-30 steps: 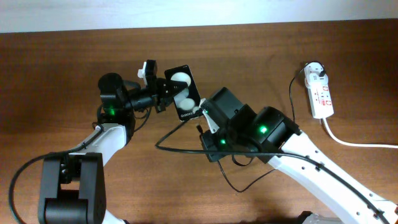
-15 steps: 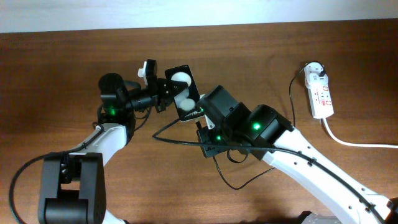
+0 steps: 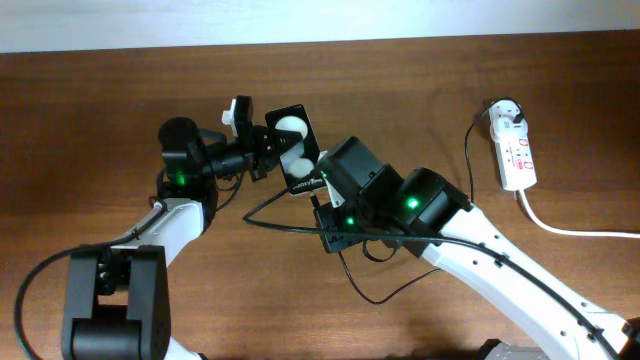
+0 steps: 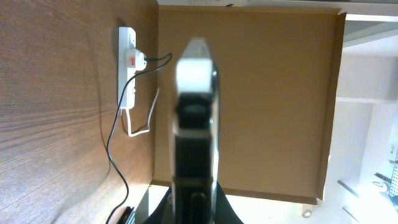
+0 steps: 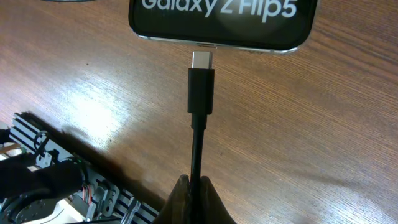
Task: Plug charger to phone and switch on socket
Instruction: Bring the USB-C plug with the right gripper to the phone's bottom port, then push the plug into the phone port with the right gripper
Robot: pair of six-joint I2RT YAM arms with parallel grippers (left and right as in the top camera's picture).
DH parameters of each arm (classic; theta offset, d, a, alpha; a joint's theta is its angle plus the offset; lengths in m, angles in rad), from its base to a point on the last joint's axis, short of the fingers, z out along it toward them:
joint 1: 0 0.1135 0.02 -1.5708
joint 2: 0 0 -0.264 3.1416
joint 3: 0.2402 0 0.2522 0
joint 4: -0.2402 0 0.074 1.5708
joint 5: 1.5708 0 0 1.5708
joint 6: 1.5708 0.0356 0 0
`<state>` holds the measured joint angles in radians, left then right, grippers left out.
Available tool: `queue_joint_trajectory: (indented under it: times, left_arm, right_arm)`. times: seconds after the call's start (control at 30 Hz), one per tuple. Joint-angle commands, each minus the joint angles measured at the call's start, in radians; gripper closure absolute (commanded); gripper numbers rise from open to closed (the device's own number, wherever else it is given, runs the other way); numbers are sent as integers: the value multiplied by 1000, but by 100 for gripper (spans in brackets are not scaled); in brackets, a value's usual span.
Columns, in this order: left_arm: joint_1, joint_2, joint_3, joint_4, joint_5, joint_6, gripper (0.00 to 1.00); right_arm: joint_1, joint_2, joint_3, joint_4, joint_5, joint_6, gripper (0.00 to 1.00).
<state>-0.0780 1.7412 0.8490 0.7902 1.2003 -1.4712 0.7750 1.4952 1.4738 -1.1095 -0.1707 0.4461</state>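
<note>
The black phone (image 3: pixel 293 148), its face showing two white round patches, is tilted just above frame centre. The charger (image 5: pixel 201 87), a thin black cable, aims its silver tip at the phone's bottom edge, just short of it. The white socket (image 3: pixel 514 148) lies lengthwise at upper right.

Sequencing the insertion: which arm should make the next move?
Right. The right gripper pinches the charger, connector tip aligned just short of the phone's port. The left gripper only holds the phone.
</note>
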Motion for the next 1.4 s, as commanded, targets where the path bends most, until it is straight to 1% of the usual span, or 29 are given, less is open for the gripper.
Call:
queue_joint_trajectory:
  times: [0.0,0.07,0.2,0.43,0.53,0.7,0.8,0.87,0.93,1.0,1.27,1.33,1.37]
  left_arm:
    - [3,-6,24,10,35,-10,100]
    - [3,-6,24,10,48,-12,100]
    - [3,-6,24,10,61,-62,100]
    - [2,-6,24,10,61,-61,100]
    - [2,-6,24,10,61,-61,100]
    - [2,-6,24,10,79,-16,100]
    - [2,-6,24,11,93,-16,100]
    - [2,-6,24,36,103,-15,100]
    - [2,-6,24,120,118,-15,100]
    - [2,-6,24,151,130,-16,100]
    - [-19,-6,23,152,179,-16,100]
    - [-19,-6,23,152,179,-15,100]
    - [-19,-6,23,152,170,-15,100]
  right_arm:
    - [4,0,-5,3,-9,8,96]
    - [4,0,-5,4,-8,8,96]
    - [4,0,-5,3,-9,8,96]
    - [4,0,-5,4,-9,9,96]
    - [4,0,-5,17,-8,31,96]
    - [4,0,-5,44,3,31,96]
    - [4,0,-5,53,40,31,96]
    - [4,0,-5,53,51,34,96]
    - [4,0,-5,65,51,34,96]
    - [4,0,-5,79,51,34,96]
    - [4,0,-5,119,52,34,96]
    - [4,0,-5,111,52,34,93]
    - [4,0,-5,101,52,34,90]
